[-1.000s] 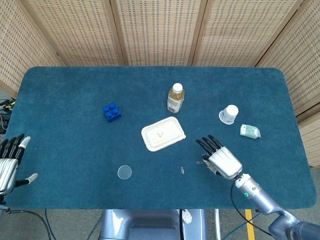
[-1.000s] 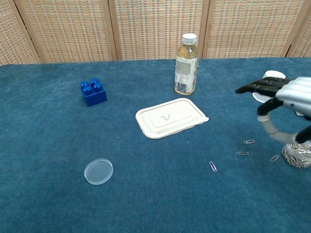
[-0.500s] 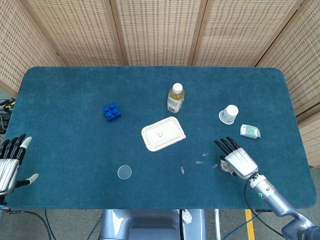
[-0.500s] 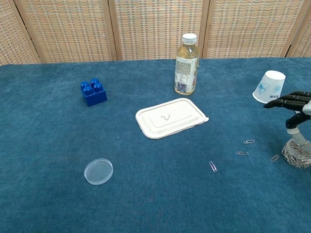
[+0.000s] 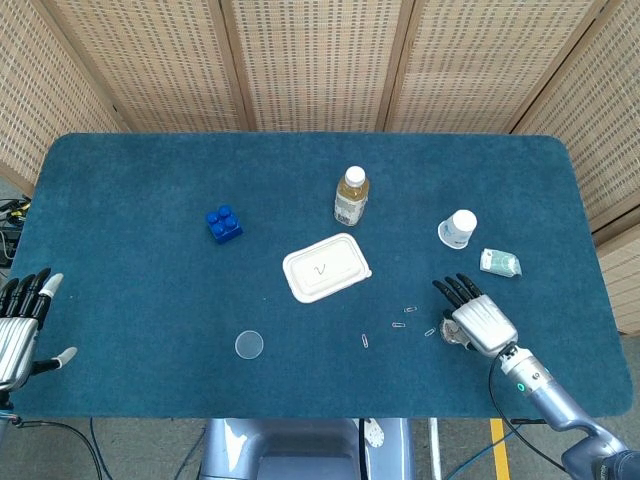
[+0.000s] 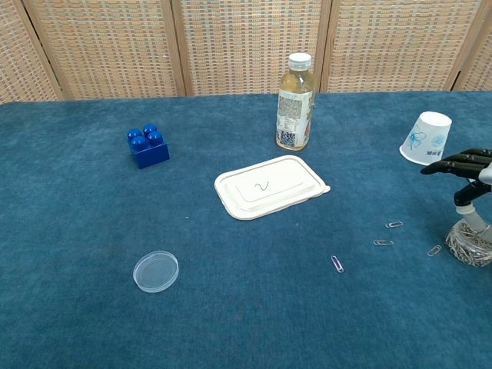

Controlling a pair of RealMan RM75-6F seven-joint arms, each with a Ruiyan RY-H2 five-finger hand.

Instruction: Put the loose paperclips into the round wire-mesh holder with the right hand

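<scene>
Chest view shows four loose paperclips (image 6: 393, 224), one wire-mesh holder (image 6: 469, 244), right hand (image 6: 463, 163) spread, empty.

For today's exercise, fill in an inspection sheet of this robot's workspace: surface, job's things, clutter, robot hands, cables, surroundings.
Surface: table covered in dark blue cloth.
Job's things: four loose paperclips on the cloth; round wire-mesh holder at the right edge, paperclips already inside.
Clutter: juice bottle, blue toy brick, white lidded tray, clear round lid, overturned paper cup, small packet.
Robot hands: right robot hand over the holder, fingers extended, holding nothing visible; left robot hand over the table's left edge, fingers apart, empty.
Cables: some beside the table's left edge and below its front edge.
Surroundings: woven screen panels behind.
</scene>
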